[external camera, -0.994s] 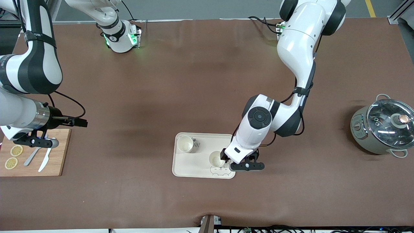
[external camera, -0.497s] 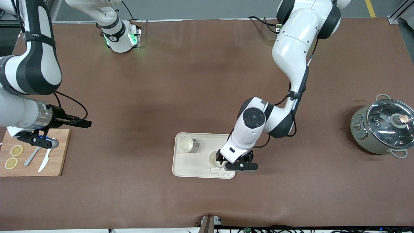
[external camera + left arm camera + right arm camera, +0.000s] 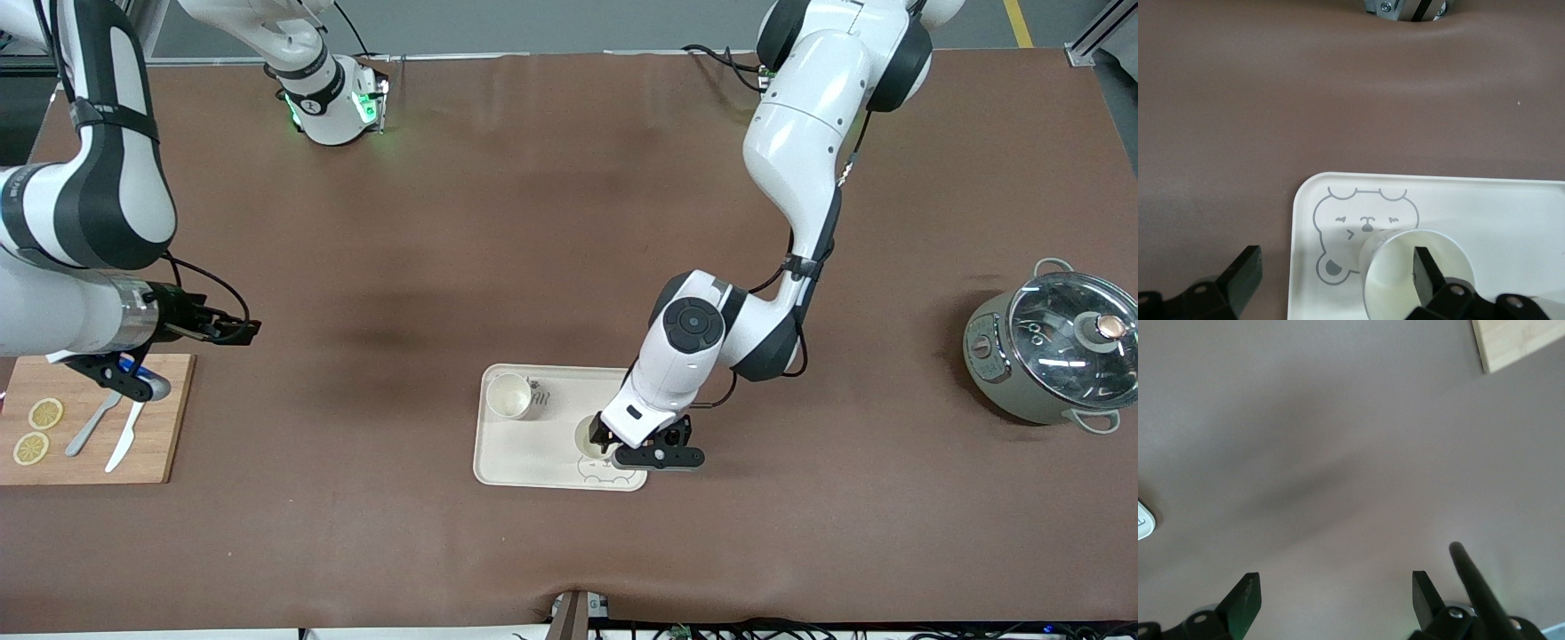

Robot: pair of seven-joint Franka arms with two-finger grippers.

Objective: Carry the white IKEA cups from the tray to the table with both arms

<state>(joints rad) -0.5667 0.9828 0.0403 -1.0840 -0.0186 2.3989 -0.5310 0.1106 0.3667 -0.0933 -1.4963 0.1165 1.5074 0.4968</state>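
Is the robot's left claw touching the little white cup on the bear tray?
Cannot tell. In the left wrist view the left gripper is open, one finger above the cup and the other off to the side, but contact isn't plain.

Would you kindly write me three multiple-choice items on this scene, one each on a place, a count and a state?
1. Where do the cups stand?
A. on the tray
B. on the cutting board
C. beside the pot

2. How many lemon slices lie on the cutting board?
A. one
B. two
C. four

3. How is the left gripper?
A. shut above the pot
C. open, above a cup
B. shut on a knife

Answers:
1 A: both cups sit on the tray.
2 B: two slices on the board.
3 C: the left gripper is open above the cup.
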